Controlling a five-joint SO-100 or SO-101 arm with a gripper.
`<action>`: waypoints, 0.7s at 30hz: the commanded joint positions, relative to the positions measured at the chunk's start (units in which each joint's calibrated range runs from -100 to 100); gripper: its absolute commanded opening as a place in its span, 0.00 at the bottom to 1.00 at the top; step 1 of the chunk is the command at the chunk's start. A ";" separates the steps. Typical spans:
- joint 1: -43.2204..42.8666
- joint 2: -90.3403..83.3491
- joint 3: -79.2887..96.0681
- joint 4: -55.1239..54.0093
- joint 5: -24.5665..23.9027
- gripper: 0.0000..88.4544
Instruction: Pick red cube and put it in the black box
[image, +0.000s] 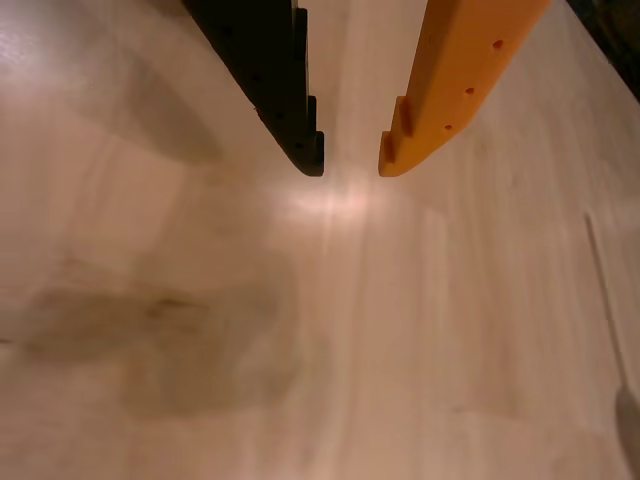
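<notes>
In the wrist view my gripper (351, 165) reaches down from the top edge, with a black finger (275, 80) on the left and an orange finger (455, 85) on the right. A narrow gap separates the tips and nothing sits between them, so the gripper is open. Below the tips lies bare pale wood. The red cube and the black box are out of view.
The light wooden table (330, 350) has a bright glare spot just under the fingertips and soft shadows at the left. A thin dark line (605, 290) runs down the right side. The table's dark edge (610, 40) shows at the top right corner.
</notes>
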 joint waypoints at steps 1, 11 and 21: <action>0.91 -1.99 0.52 1.48 -0.43 0.09; 0.91 -4.58 1.16 5.08 -0.61 0.08; 0.91 -8.18 1.79 6.56 -0.85 0.09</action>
